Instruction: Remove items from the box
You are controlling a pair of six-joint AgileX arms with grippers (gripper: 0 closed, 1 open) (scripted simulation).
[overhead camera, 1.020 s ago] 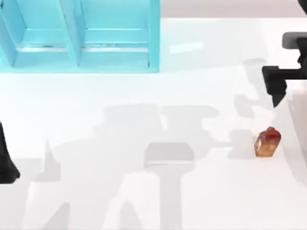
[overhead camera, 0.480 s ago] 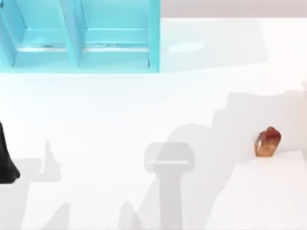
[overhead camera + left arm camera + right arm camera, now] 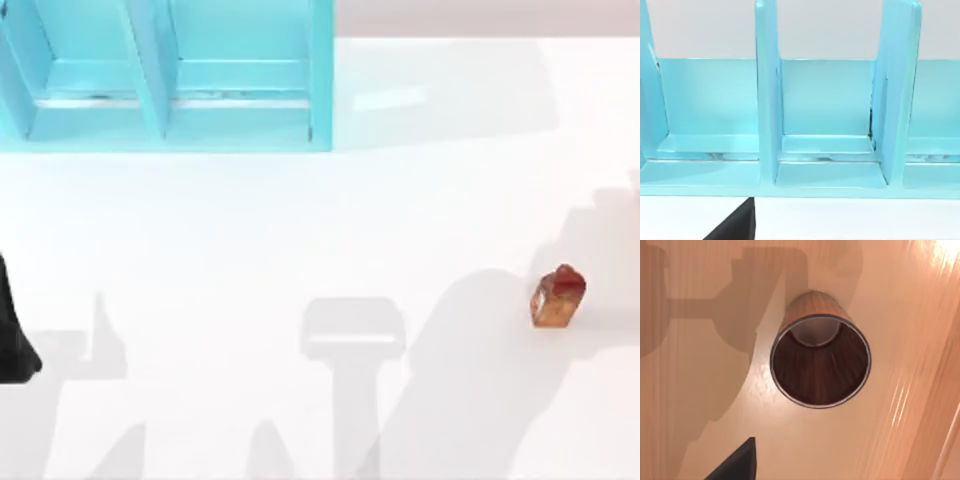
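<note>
A small orange-brown pack (image 3: pixel 557 298) with a red pointed top stands alone at the right of the smooth white counter (image 3: pixel 300 230), far from the shiny blue box (image 3: pixel 170 75) with its flat dividers at the upper left, a round brown cup (image 3: pixel 820 362) with a dark inside stands on a glossy tan floor in the right wrist view, and I cannot tell how either hand is set.

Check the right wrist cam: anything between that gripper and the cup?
Nothing visible. In the right wrist view the cup stands alone on a bare tan surface, its dark mouth open toward the camera with nothing in front of it. A dark tip of the right gripper shows at the frame edge, apart from the cup.
</note>
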